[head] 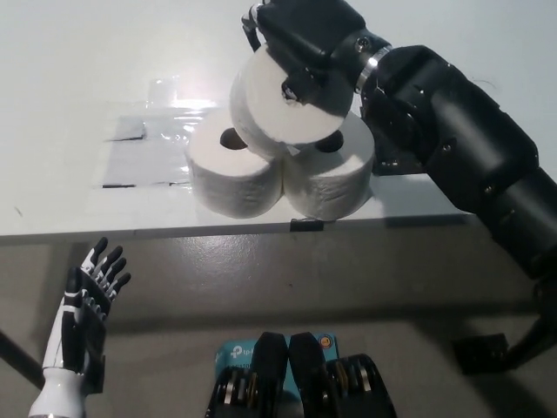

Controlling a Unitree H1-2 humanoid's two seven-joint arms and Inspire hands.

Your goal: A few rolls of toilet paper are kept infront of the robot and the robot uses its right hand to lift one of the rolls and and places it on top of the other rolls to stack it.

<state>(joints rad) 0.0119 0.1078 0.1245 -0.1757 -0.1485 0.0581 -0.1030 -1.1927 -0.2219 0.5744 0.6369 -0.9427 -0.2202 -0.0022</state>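
Two white toilet paper rolls stand side by side near the table's front edge: the left roll (232, 174) and the right roll (332, 178). A third roll (283, 109) sits tilted above the gap between them, its lower edge touching or nearly touching their tops. My black right hand (305, 39) is shut on this upper roll from above and behind. My white left hand (87, 318) rests open below the table edge at the lower left.
The white table (70, 78) has its front edge (130, 233) just below the rolls. A sheet of clear plastic with dark tape (144, 148) lies left of the rolls. A dark fixture (392, 161) sits behind the right roll.
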